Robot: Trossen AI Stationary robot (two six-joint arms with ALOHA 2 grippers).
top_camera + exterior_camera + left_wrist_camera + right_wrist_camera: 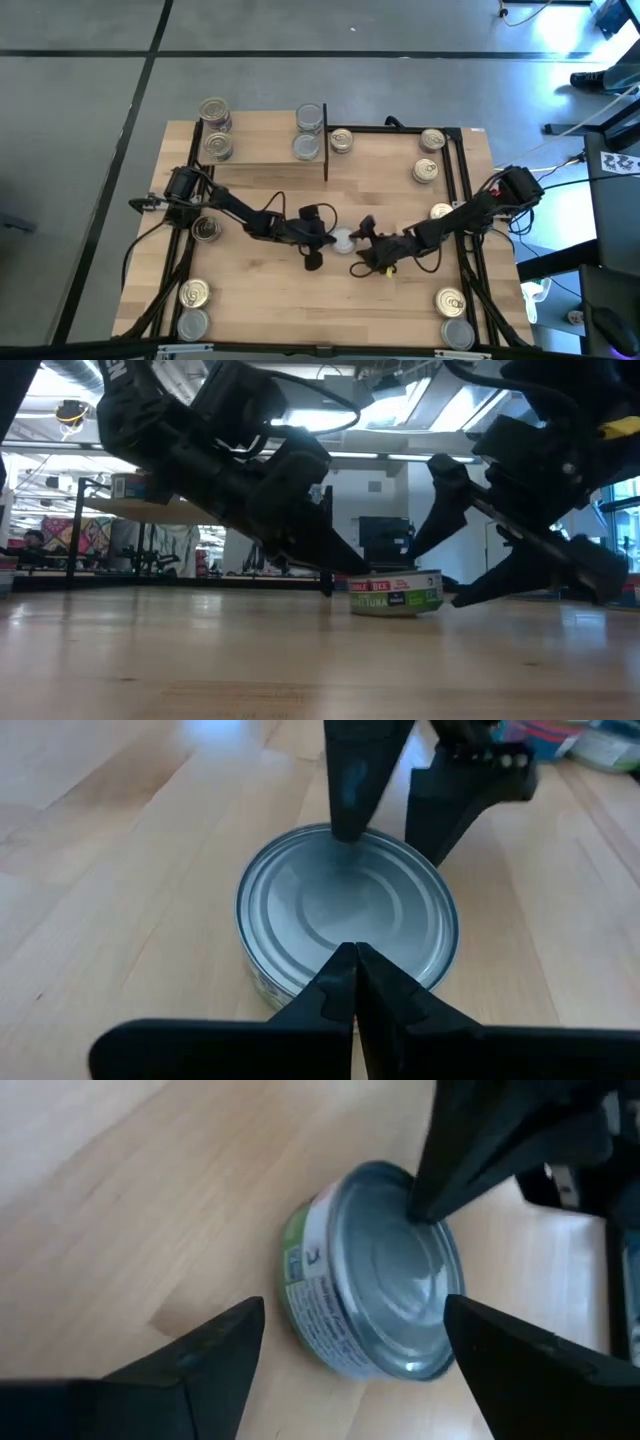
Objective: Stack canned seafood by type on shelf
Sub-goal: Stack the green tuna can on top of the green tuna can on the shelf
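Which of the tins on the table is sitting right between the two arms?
The silver-topped tin with a green label at the table's middle, alone there; the other tins sit along the table's edges or on the shelf.

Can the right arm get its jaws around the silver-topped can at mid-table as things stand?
Probably yes. The right gripper is open, facing the can, but the shut left gripper hovers over its lid.

The tin [347, 915] has a smooth, dull-grey metal top with pressed rings and a glossy paper label. The tabletop [120, 870] is pale, satin-finished wood.
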